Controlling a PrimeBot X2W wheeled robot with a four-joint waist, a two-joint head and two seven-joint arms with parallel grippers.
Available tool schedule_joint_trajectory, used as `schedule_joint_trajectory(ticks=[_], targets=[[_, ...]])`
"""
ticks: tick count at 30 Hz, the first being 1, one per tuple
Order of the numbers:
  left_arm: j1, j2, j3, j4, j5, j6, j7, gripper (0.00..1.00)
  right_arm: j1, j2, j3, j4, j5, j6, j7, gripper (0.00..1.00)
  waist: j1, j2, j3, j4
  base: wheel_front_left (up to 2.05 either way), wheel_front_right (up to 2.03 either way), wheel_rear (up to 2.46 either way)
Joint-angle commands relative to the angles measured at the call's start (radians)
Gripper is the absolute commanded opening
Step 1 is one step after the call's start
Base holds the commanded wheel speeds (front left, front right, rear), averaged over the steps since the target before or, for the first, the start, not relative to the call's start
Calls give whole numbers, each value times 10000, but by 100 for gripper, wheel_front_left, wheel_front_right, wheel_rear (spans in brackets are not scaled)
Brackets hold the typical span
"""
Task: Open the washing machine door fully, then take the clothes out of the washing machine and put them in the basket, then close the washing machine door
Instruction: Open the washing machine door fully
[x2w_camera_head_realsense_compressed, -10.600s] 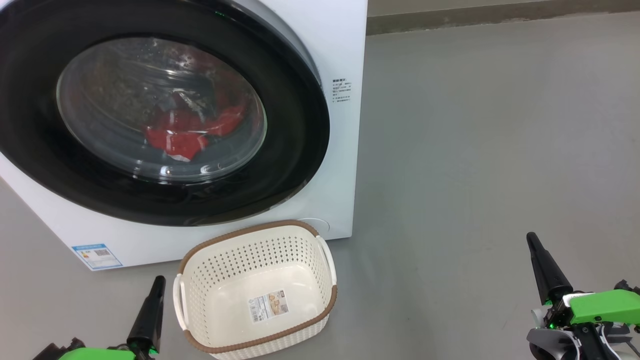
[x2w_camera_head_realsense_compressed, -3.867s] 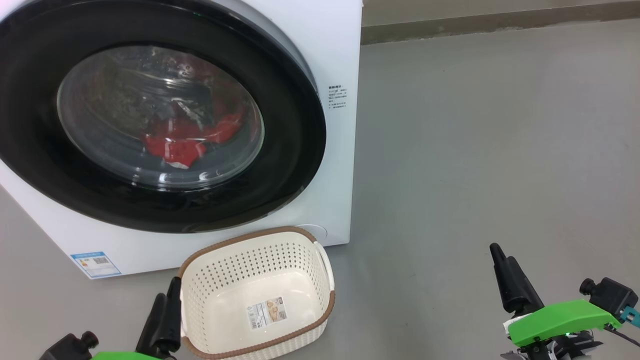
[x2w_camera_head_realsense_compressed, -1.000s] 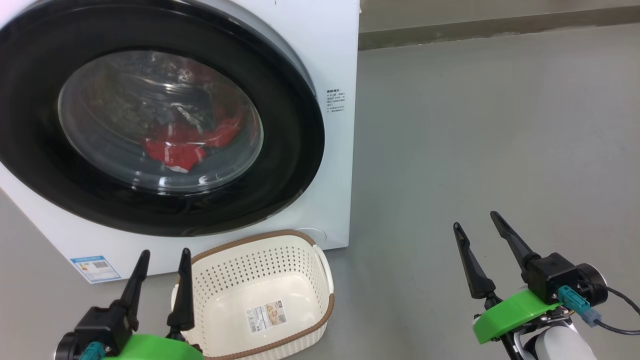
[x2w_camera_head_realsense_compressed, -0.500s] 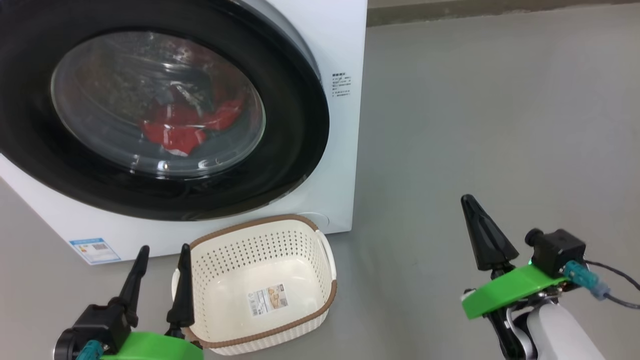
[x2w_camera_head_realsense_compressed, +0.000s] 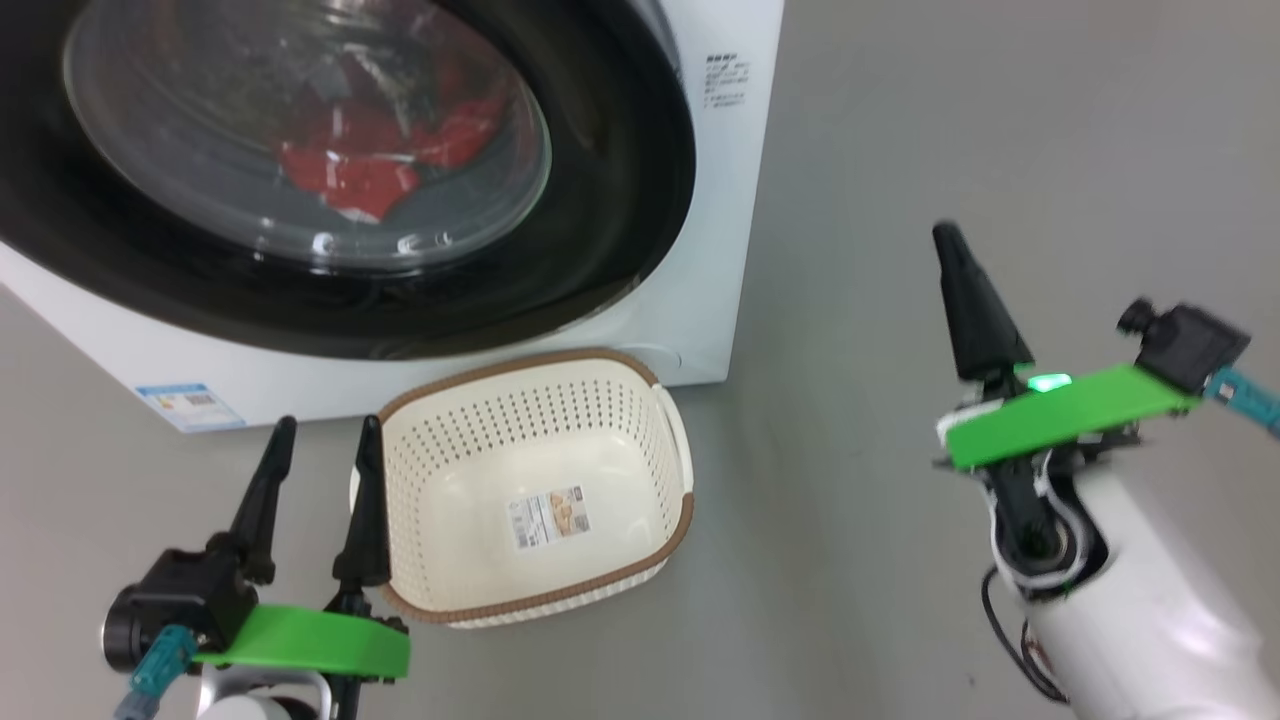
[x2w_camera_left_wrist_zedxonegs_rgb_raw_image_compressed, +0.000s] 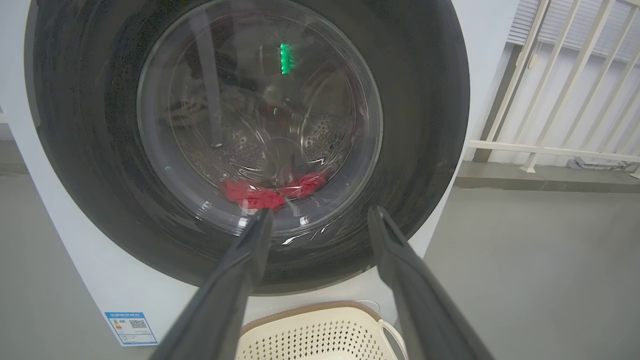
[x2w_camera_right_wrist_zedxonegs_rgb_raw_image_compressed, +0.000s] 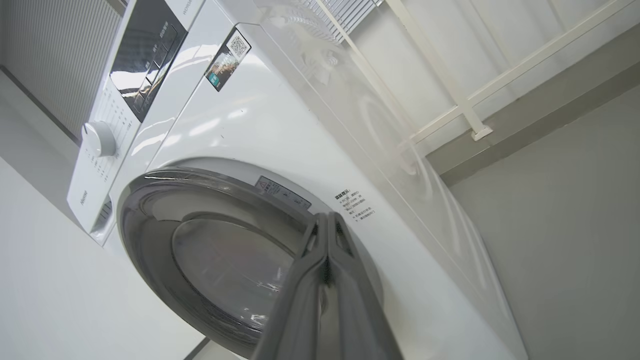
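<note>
Door (x2w_camera_head_realsense_compressed: 620, 200) looks stiff, heavy and slick, sitting closed ahead of the spread, empty left fingers (x2w_camera_head_realsense_compressed: 262, 490) and off to the left of the pinched-together right fingers (x2w_camera_head_realsense_compressed: 975, 310), so I'd probably hook its right rim edge.

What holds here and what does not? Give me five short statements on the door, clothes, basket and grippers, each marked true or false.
1. The washing machine door is shut. True.
2. The clothes lie in the basket. False: the red clothes are in the drum behind the glass, and the basket has just a paper label in it.
3. The right gripper is shut, with nothing between its fingers. True.
4. The left gripper grips the basket's handle. False: the left gripper is open and grips nothing.
5. The basket stands on the floor in front of the washing machine. True.
</note>
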Motion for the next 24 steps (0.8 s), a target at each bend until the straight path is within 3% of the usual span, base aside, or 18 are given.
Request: schedule_joint_trajectory(ticks=[1, 8, 16, 24], targets=[[-414, 162, 261, -335, -110, -9, -122, 100, -572, 10, 291, -320, 850, -7, 2, 0, 0, 0, 579, 233, 0, 0, 0], [-901, 162, 100, -440, -150, -24, -122, 100, -2124, -628, 715, -459, 3673, -7, 954, 0, 0, 0, 1455, 466, 0, 0, 0], [-1284, 162, -131, -473, -130, -80, -122, 100, -3718, -1168, 958, -381, 5271, -7, 2206, 0, 0, 0, 2374, 719, 0, 0, 0], [-1778, 162, -441, -517, -149, -110, -122, 100, -5089, -1411, 894, -363, 6666, -7, 4497, 0, 0, 0, 3502, 969, 0, 0, 0]])
